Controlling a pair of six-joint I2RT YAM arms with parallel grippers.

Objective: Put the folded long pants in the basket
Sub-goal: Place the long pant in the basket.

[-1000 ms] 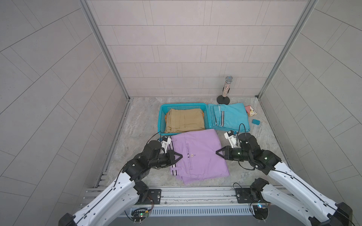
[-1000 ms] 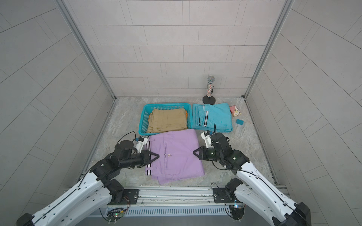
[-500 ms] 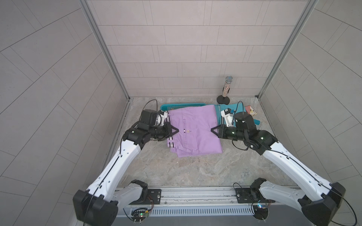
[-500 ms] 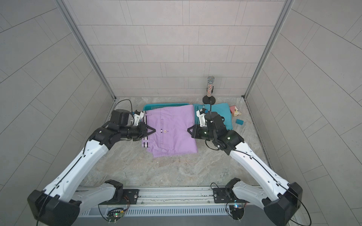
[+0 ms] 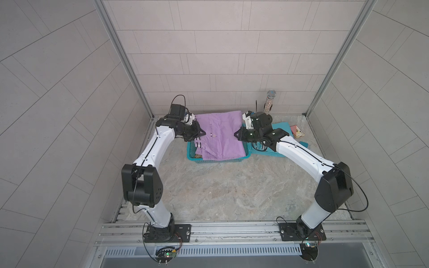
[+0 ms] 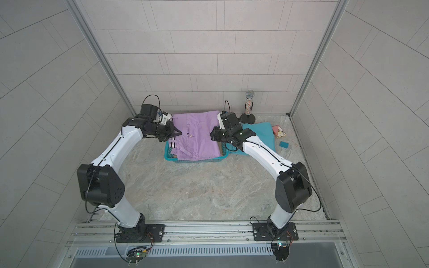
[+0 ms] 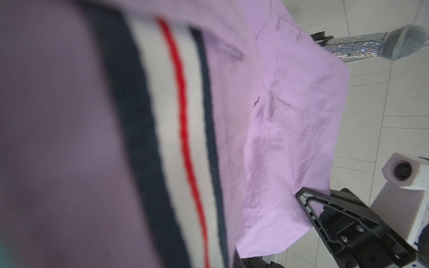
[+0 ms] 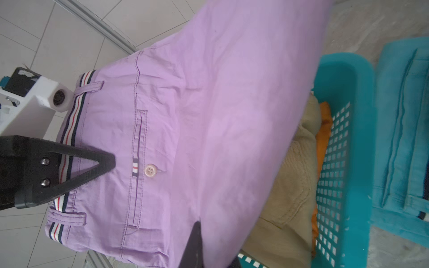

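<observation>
The lilac folded long pants hang stretched between my two grippers, over the turquoise basket. Their near edge sags into the basket. My left gripper is shut on the striped waistband side. My right gripper is shut on the opposite edge. In the right wrist view a tan pair lies in the basket on an orange pair. The turquoise pair lies on the table right of the basket.
A microphone on a round stand rises at the back right, close behind my right wrist. A small teal block and a pink card box lie by the right wall. The back wall is just behind the basket.
Both arms have lifted the lilac pair from the front of the table and carried it back over the basket. It now covers the tan pair in both top views.
</observation>
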